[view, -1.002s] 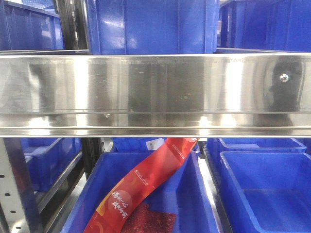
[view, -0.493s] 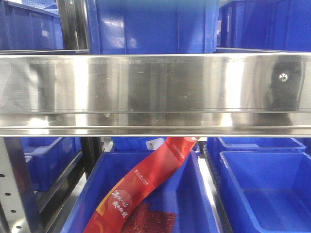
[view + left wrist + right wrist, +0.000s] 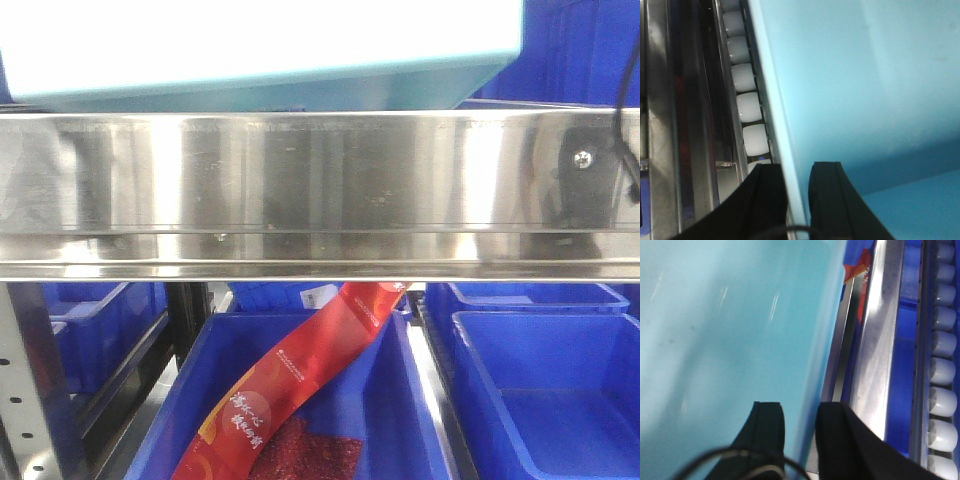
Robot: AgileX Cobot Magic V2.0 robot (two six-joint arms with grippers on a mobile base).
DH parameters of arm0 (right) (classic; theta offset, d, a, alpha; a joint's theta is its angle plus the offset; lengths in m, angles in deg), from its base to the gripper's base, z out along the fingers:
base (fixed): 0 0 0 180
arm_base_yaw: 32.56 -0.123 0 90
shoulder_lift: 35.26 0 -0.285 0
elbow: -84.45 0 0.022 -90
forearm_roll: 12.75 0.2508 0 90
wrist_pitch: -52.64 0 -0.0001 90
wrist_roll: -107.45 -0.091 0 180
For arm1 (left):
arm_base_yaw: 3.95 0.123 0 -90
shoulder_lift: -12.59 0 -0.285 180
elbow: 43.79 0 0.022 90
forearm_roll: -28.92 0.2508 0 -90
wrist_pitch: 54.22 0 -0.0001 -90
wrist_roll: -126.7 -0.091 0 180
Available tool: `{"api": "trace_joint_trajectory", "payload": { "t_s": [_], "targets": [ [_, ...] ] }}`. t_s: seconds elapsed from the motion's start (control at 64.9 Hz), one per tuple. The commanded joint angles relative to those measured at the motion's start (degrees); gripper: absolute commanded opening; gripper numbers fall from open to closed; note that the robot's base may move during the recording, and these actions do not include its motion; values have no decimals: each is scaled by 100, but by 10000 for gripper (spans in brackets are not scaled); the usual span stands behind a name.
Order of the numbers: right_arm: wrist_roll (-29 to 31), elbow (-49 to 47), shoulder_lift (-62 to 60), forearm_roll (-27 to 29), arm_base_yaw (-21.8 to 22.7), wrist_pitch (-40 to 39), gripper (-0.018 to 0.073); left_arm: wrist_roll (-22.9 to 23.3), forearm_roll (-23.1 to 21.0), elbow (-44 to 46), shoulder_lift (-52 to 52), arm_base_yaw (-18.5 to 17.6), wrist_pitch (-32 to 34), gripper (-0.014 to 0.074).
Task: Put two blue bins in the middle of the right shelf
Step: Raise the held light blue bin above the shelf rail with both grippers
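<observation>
One pale blue bin (image 3: 260, 45) fills the top of the front view, hanging just above the steel shelf rail (image 3: 320, 190); its face is washed out white with a teal lower edge. In the left wrist view my left gripper (image 3: 797, 170) is shut on the left wall of the bin (image 3: 865, 90), one finger inside and one outside. In the right wrist view my right gripper (image 3: 800, 410) is shut the same way on the right wall of the bin (image 3: 730, 330). I see only one pale bin.
White rollers (image 3: 747, 107) run along the shelf beside the bin's left wall, and grey rollers (image 3: 942, 370) lie to its right. Dark blue bins (image 3: 550, 390) sit on the level below, one holding a red packet (image 3: 300, 380). Another dark blue bin (image 3: 580, 50) stands at the upper right.
The pale blue bin has come into the top of the front view, covering the dark blue bins that showed there before. A black cable now shows at the right edge.
</observation>
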Motion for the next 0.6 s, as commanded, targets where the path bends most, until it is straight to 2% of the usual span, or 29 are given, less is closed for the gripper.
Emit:
{"api": "trace_joint_trajectory", "payload": {
  "t_s": [0.0, 0.077, 0.154, 0.247, 0.293, 0.37, 0.416, 0.586],
  "targets": [
    [-126, -34, 126, -62, -19, -199, -154, -128, -522, -15, 29, -82, 74, -67],
    [-126, -34, 126, -62, -19, -145, -111, -128, -522, -15, 29, -82, 59, 25],
    [-126, -34, 126, -62, -19, -55, 18, -128, -533, -15, 29, -82, 71, 180],
    [-126, -34, 88, -62, -19, 5, 240, -128, -553, -15, 16, -82, 99, 373],
    [-126, -34, 53, -62, -19, 19, 385, -128, -566, -2, 16, -82, 109, 476],
    [-126, -34, -19, -62, -19, 31, 579, -128, -592, -2, -23, -82, 139, 581],
    [-126, -34, -78, -88, -19, 31, 570, -128, -592, -2, -51, -82, 139, 610],
    [-126, -34, -376, -329, -19, 23, 559, -128, -617, 8, -352, -82, 250, 584]
  ]
}}
